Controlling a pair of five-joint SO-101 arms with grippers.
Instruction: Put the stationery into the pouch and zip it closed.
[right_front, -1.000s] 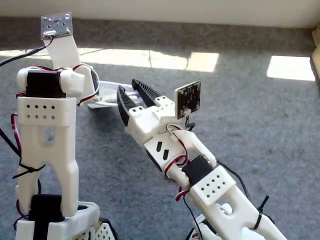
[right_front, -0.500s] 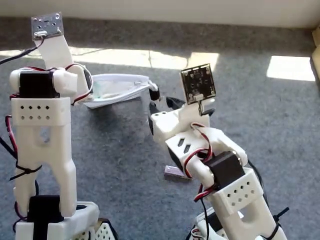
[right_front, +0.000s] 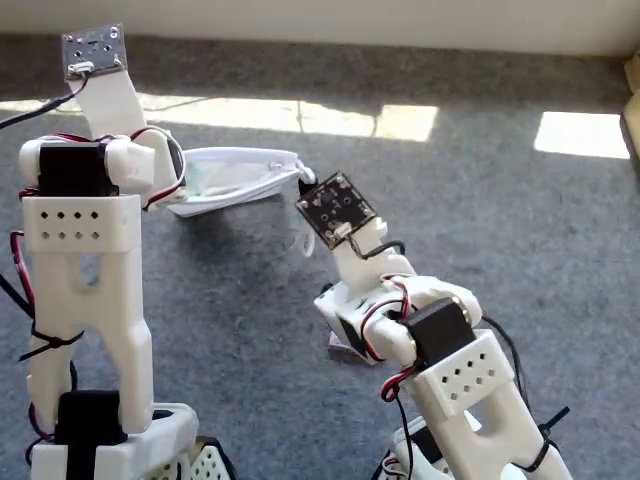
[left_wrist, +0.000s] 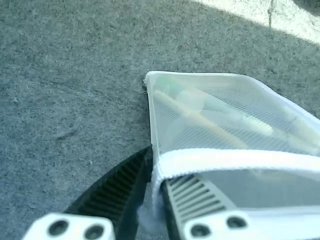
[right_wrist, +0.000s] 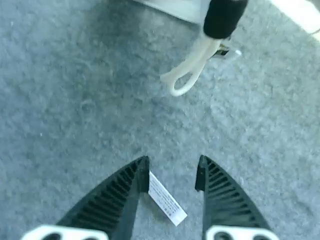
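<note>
Grey carpet (right_front: 520, 230) covered the ground under both arms, with bright patches of sunlight (right_front: 580, 135) along its far side below a pale wall.

The left arm (right_front: 85, 250) stood tall at the near left, its wrist bent toward the pouch (right_front: 235, 178). The right arm (right_front: 440, 360) leaned in from the near right, its wrist tipped down toward the carpet.

The pouch, white mesh with a white zip band, was held above the carpet just beside the left arm's wrist, between the two arms and farther back. Through its mesh the left wrist view showed a few long pale pens (left_wrist: 210, 117) inside. The left gripper (left_wrist: 156, 172) had its jaws pinching one end of the pouch at the zip band.

At the pouch's other end a black tab (right_wrist: 222, 17) carried a white looped cord (right_wrist: 190, 70), which hung above the carpet.

The right gripper (right_wrist: 173, 165) hung over the carpet near that cord, apart from it, its jaws spread. A small flat white strip (right_wrist: 166, 199) lay on the carpet between them; whether either jaw touched it could not be told.
</note>
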